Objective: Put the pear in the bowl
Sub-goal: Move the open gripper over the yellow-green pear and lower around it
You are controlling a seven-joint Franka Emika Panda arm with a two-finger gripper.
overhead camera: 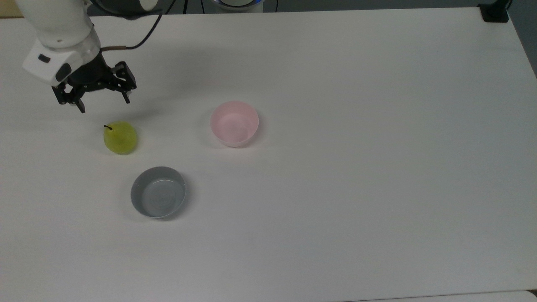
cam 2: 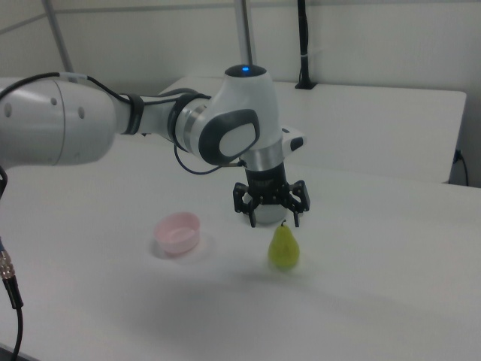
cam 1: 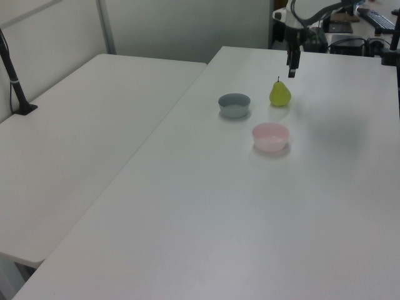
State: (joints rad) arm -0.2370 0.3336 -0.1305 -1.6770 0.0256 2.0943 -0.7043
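Gripper (overhead camera: 103, 105) hangs with fingers spread wide and nothing between them, just off the pear (overhead camera: 120, 137) at its 11 o'clock in the top view. Pear stands upright on the table (overhead camera: 335, 188), stem up. Pink bowl (overhead camera: 234, 123) sits at the pear's 3 o'clock, grey bowl (overhead camera: 158, 192) at 5 o'clock.

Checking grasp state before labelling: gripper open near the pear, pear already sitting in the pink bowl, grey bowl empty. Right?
Not quite. The pear is not in the pink bowl; the top view shows it standing on the table, apart from both bowls. The rest holds: the gripper is open near the pear, and the grey bowl is empty.
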